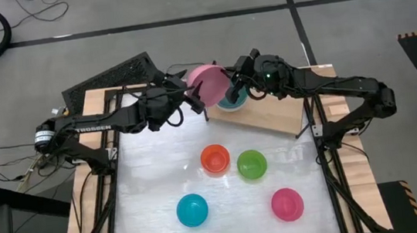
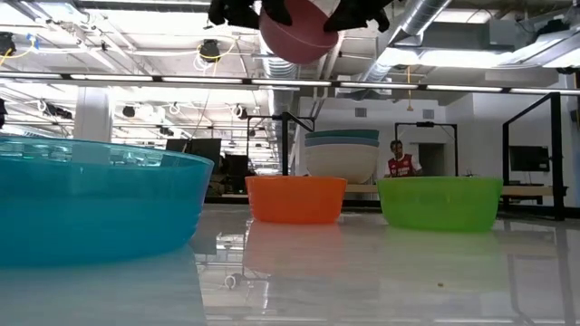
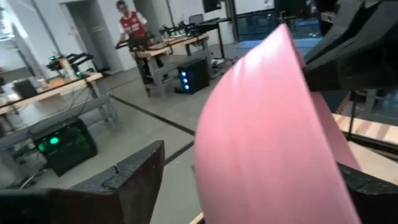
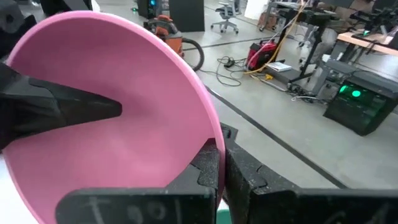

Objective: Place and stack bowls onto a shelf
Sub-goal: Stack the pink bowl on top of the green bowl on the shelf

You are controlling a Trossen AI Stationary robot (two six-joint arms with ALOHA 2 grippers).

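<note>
Passing a bowl from one arm to the other looks to be the step in hand. The left gripper point(image 1: 193, 96) hangs above the table's far edge, its fingers point(image 3: 134, 177) spread on either side of the pale pink bowl point(image 1: 209, 82), with a gap showing beside one finger. That bowl is tilted on edge in the air, empty. To its right, the right gripper point(image 1: 230, 85) pinches the rim, fingers point(image 4: 208, 168) pressed together on it.

Next, I judge, the left arm must back clear, and the right arm must level the bowl and lower it onto the shelf point(image 1: 280, 114), where a white-and-teal stack point(image 2: 342, 156) stands nested.

On the table, all empty and apart: blue bowl point(image 1: 192, 210), orange bowl point(image 1: 214, 159), green bowl point(image 1: 251, 164), bright pink bowl point(image 1: 287, 204).
</note>
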